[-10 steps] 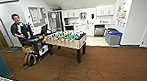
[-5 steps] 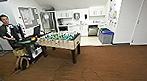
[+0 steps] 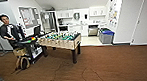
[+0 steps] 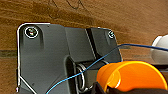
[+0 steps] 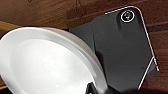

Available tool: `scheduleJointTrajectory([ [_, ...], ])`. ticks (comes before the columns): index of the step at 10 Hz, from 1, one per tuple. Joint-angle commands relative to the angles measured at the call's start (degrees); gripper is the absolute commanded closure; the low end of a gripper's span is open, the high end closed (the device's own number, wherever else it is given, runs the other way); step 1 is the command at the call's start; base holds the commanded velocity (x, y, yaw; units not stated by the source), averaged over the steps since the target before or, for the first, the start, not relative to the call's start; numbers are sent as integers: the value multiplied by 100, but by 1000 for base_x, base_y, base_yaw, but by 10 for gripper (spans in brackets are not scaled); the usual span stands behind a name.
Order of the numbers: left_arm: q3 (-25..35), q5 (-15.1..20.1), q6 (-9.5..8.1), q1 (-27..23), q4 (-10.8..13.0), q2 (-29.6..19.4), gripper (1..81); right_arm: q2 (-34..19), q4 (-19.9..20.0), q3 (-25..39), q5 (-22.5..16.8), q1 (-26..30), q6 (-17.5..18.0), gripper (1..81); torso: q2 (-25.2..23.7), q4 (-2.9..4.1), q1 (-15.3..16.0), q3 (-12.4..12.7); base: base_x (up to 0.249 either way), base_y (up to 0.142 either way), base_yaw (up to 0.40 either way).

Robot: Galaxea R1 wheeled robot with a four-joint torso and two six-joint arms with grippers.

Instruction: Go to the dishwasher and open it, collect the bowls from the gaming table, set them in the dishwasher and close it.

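Note:
Close before the left wrist camera, above the brown carpet, an orange bowl point(image 4: 132, 75) sits in my left gripper point(image 4: 103, 88), which is shut on its rim. A white bowl point(image 5: 50, 65) is carried the same way by my right gripper point(image 5: 92, 89), a dark finger lying over its edge. In the head view the gaming table point(image 3: 59, 45) stands ahead to the left, its green field and rods showing. Far back in the kitchen is the dishwasher point(image 3: 92, 31), its steel front shut, among white cabinets.
A person point(image 3: 8, 31) stands at a dark control cart point(image 3: 31, 47) left of the gaming table. A blue-lidded grey bin point(image 3: 106, 36) stands right of the dishwasher, and a tall fridge point(image 3: 48, 21) at the back left. Open brown carpet point(image 3: 111, 66) stretches ahead and right.
The whole head picture has slid a little to the left and the room looks slightly nearer, so the camera has moved. The things themselves stand as before.

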Motion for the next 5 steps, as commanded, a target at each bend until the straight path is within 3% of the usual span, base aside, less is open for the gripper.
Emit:
scheduleJointTrajectory([
  [1,68,10,9,-192,64,-110,811,-28,-155,76,-241,216,-10,811,0,0,0,0,0,0,0],
  [5,59,-8,35,-157,91,-110,811,-19,-164,76,-241,207,-10,811,0,0,0,0,18,0,0],
])
